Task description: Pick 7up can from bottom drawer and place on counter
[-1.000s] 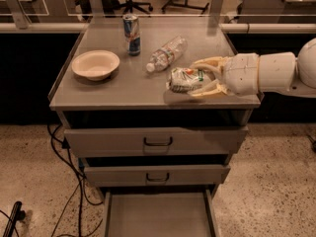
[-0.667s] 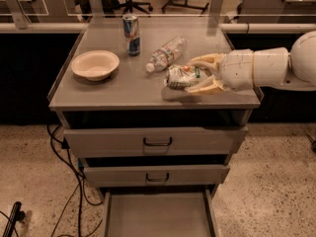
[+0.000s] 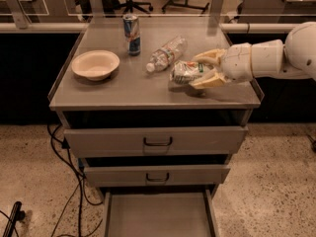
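Speckled floor below, glass partition and office chairs behind, grey metal drawer cabinet at centre (camera view, the only one). On the flat grey metal counter (image 3: 123,90): shallow cream bowl (image 3: 95,64) at left, tall blue-silver can (image 3: 131,33) upright at the back, clear plastic bottle (image 3: 165,53) lying on its side near the middle. Wide grey bottom drawer (image 3: 158,216) pulled open, its flat floor in view; two upper drawers with dark handles pushed in.

Small silvery-white, green-marked 7up can (image 3: 186,72) held on its side over the right front part of the counter, near the bottle's base end. Cream two-finger end effector (image 3: 200,73) closed around the can, one finger behind it, one in front. Resting on the counter or just above it: cannot tell.

White arm (image 3: 266,58) reaching in roughly level from the right edge.

Judged step: placing, with retrieval from the drawer done. Next move, as judged: settling onto bare counter, opening of the fingers, then retreat rightward, away from the bottle.
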### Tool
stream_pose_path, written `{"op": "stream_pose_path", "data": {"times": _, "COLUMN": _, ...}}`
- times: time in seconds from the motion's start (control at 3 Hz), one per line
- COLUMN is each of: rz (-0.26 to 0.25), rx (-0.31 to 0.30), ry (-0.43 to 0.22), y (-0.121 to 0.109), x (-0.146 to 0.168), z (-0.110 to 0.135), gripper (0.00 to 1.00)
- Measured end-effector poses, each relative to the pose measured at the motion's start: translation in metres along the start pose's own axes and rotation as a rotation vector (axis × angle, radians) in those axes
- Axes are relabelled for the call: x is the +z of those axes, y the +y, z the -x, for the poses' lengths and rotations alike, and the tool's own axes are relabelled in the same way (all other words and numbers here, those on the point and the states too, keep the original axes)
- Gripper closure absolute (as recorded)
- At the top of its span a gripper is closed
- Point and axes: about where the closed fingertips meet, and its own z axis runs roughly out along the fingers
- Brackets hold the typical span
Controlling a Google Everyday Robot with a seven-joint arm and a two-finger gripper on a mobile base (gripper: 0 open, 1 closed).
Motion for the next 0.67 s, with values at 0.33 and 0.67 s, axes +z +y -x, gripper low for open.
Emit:
{"op": "stream_pose_path", "data": {"times": 0.33, "rz": 0.005, "rx": 0.03, "ry": 0.022, "y": -0.005, "x": 0.001, "z": -0.015, "gripper": 1.0}}
{"op": "stream_pose_path", "data": {"times": 0.67, "rz": 0.01, "rx": 0.052, "ry": 0.036, "y": -0.005, "x": 0.003, "z": -0.028, "gripper": 1.0}}
